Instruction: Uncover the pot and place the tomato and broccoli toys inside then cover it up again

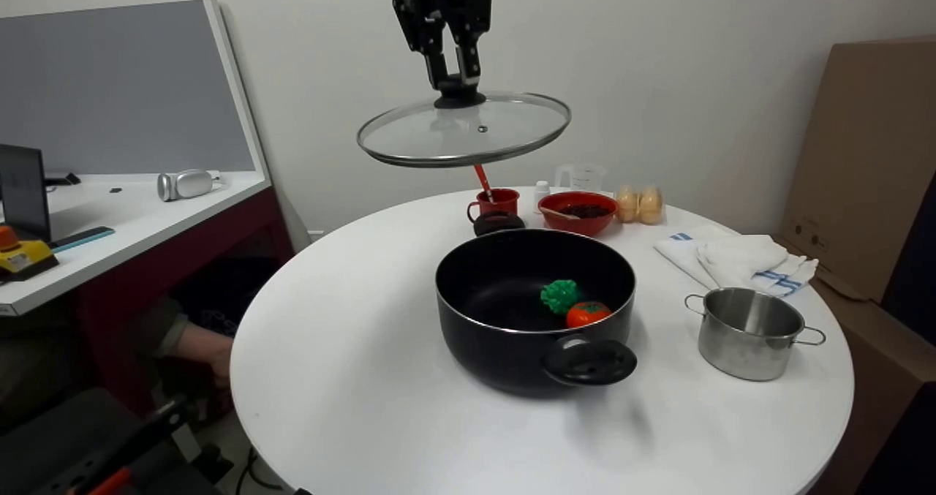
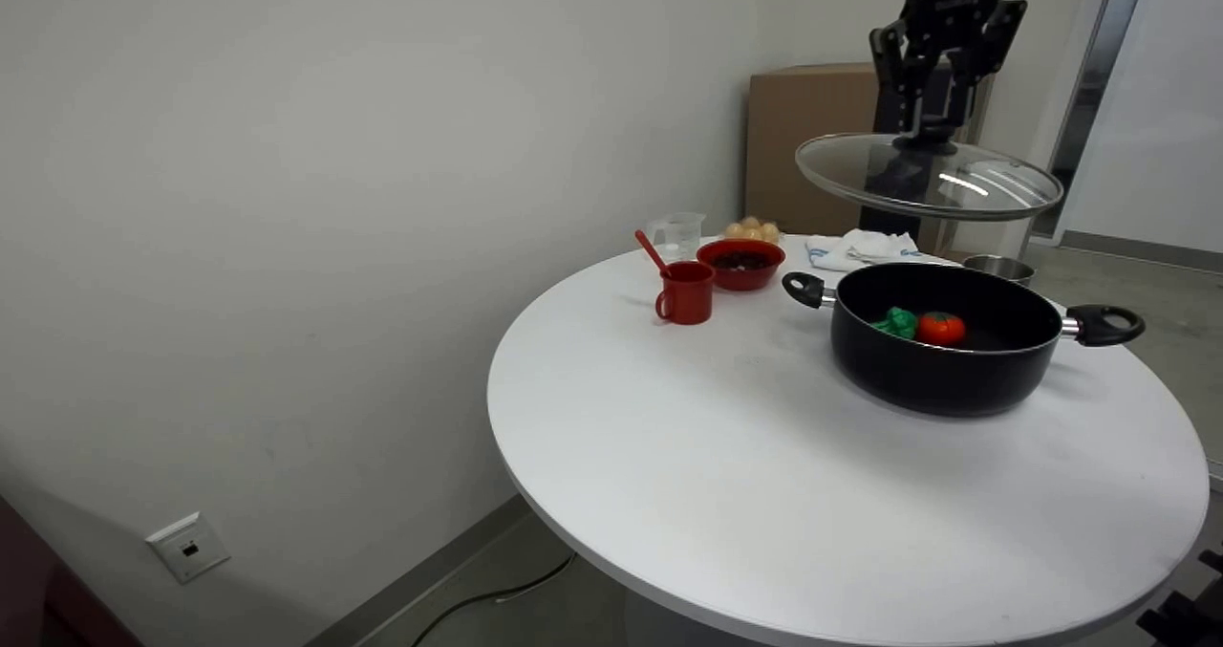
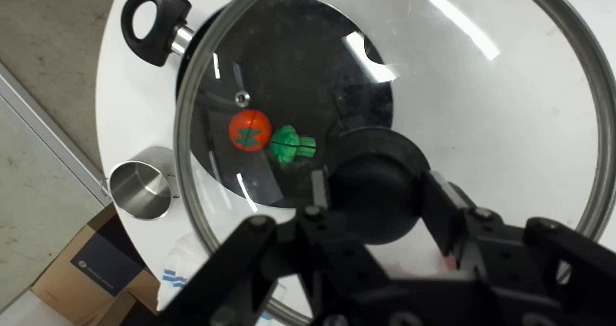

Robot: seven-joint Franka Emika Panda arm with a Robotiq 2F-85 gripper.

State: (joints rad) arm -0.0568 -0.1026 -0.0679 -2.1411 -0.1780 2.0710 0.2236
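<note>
"What does an exterior view show?"

"The hand point(image 1: 458, 80) holding one lid point(image 1: 464, 131), well clear of one black pot point(image 1: 497, 352); one tomato point(image 1: 587, 314) and one broccoli point(image 1: 560, 296) lie inside."

"In an exterior view, how many mugs and bowls?"

"One red mug point(image 2: 688, 295), one red bowl point(image 2: 741, 278), on the worktop point(image 2: 726, 475)."

"And the wrist view?"

"Fingers point(image 3: 319, 190) part-spread, with the knob point(image 3: 374, 191) clamped between. Uncovering and filling look done; I'd say only covering is left."
</note>
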